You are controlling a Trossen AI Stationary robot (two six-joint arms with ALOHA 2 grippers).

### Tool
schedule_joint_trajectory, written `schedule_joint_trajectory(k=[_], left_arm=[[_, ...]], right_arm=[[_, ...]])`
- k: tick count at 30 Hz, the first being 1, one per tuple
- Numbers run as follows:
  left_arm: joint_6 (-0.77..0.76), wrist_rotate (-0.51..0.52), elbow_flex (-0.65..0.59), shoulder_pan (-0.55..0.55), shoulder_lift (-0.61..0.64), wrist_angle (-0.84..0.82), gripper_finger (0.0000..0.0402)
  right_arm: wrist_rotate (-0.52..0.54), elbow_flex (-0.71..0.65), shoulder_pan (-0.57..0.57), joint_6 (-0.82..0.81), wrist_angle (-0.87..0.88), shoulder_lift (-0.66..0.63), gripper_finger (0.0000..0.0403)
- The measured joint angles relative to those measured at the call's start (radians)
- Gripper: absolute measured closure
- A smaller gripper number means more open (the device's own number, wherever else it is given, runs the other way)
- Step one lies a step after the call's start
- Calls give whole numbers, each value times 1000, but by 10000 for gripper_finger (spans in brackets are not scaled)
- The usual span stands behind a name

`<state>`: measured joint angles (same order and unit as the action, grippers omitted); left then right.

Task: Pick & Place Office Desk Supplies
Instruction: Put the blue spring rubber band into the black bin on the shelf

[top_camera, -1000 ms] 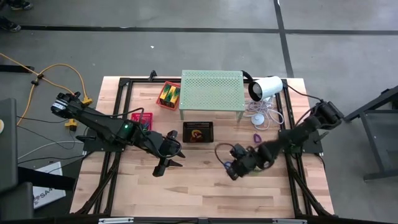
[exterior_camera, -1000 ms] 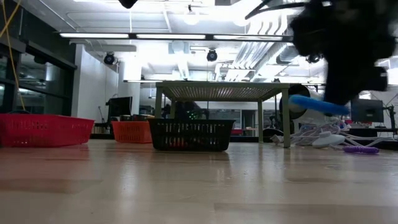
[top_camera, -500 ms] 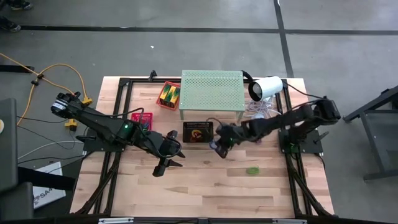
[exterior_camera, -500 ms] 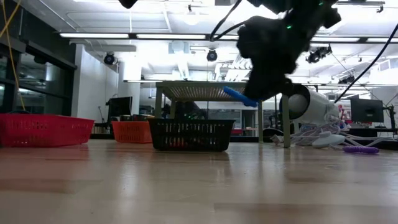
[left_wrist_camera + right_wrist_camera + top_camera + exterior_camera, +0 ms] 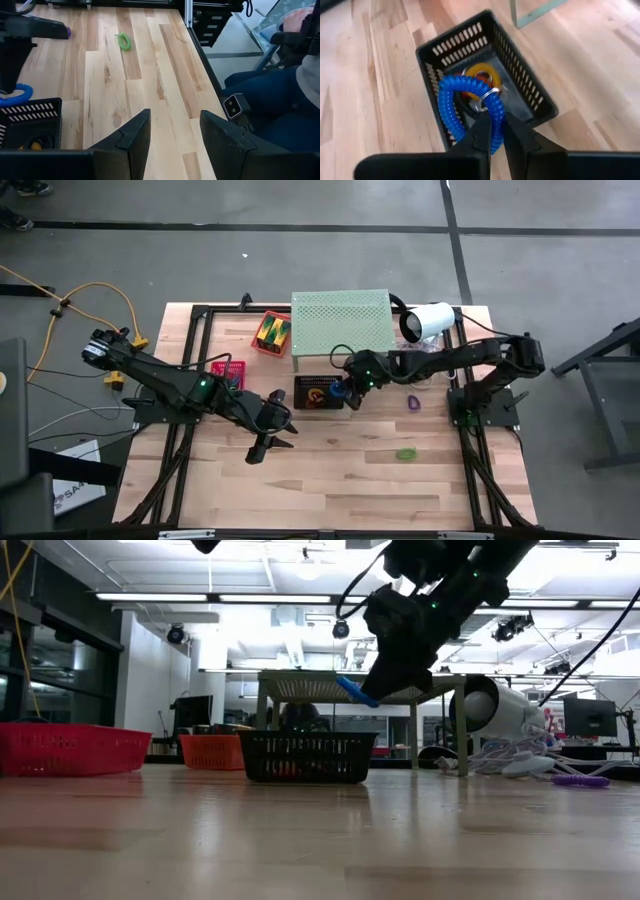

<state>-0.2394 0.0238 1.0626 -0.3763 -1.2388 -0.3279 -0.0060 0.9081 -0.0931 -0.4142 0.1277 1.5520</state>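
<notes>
1. Over the wooden table (image 5: 300, 480), reaching across from the right: right gripper (image 5: 343, 392) hovering above the black basket (image 5: 318, 393).
2. Centring over the basket's open middle and lowering before letting go, judging by the narrow rim.
3. Pinching the blue coil loop (image 5: 465, 112) between nearly closed fingers, the loop hanging ahead of the tips, over the basket's right edge.
4. Waiting near the table's middle: left gripper (image 5: 172, 131), partly open, empty.

Two dark, matte-black jointed robot arms, left arm (image 5: 170, 385) at centre left and right arm (image 5: 450, 362) at centre right of the high view, each showing a small green indicator light, a looping black cable, and smooth, tapered black fingers (image 5: 131, 135).
</notes>
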Motion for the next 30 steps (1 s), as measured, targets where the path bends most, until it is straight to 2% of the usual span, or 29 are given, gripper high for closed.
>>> schedule_joint_trajectory(k=[14, 30], left_arm=[[0, 0, 0, 0, 0, 0, 236], [0, 0, 0, 0, 0, 0, 236]], right_arm=[[6, 1, 43, 29, -222, 94, 380], [52, 1, 56, 39, -232, 127, 374]])
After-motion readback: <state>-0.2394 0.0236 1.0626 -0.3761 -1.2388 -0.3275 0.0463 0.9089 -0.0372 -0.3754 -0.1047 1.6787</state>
